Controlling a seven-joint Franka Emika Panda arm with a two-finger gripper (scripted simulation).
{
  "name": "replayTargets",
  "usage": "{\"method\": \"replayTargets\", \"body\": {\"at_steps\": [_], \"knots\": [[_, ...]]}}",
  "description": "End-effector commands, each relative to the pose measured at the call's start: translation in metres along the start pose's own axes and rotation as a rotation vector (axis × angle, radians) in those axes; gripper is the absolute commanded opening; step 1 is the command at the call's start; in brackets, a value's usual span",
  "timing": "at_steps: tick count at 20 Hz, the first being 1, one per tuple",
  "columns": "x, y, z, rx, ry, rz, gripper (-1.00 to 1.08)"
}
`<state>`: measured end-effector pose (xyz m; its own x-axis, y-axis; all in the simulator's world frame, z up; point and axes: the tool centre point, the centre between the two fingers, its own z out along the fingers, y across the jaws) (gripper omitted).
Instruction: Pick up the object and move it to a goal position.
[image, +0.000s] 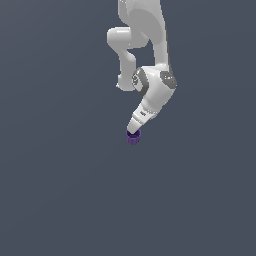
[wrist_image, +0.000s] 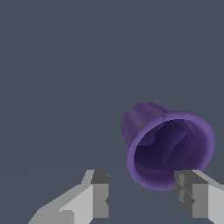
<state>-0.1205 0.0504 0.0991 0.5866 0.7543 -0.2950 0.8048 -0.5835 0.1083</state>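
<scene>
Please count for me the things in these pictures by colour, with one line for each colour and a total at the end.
Purple: 1, the ribbed cup
White: 1, the robot arm with its gripper, jaws apart
Total: 2

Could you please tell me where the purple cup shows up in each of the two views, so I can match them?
Exterior view: the purple cup sits just below centre, at the tip of the white arm, partly covered by it.
Wrist view: it sits right of centre in the lower half of the picture, mouth toward the camera, beyond the fingers.
Shared landmark: the pincer, open, right by the cup in both views.
</scene>
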Motion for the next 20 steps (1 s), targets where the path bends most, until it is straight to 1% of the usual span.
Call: {"method": "replayTargets", "body": {"at_steps": [1, 6, 12, 16, 17, 20], "knots": [[-0.001, -0.003, 0.001, -0.004, -0.005, -0.022, 0.28], [0.0, -0.002, 0.004, -0.003, -0.003, -0.016, 0.28], [-0.001, -0.003, 0.025, -0.003, -0.004, -0.022, 0.28], [-0.001, -0.004, 0.03, -0.003, -0.004, -0.024, 0.28], [-0.001, -0.004, 0.03, -0.003, -0.004, -0.024, -1.0], [-0.001, -0.004, 0.03, -0.003, -0.004, -0.024, -1.0]]}}
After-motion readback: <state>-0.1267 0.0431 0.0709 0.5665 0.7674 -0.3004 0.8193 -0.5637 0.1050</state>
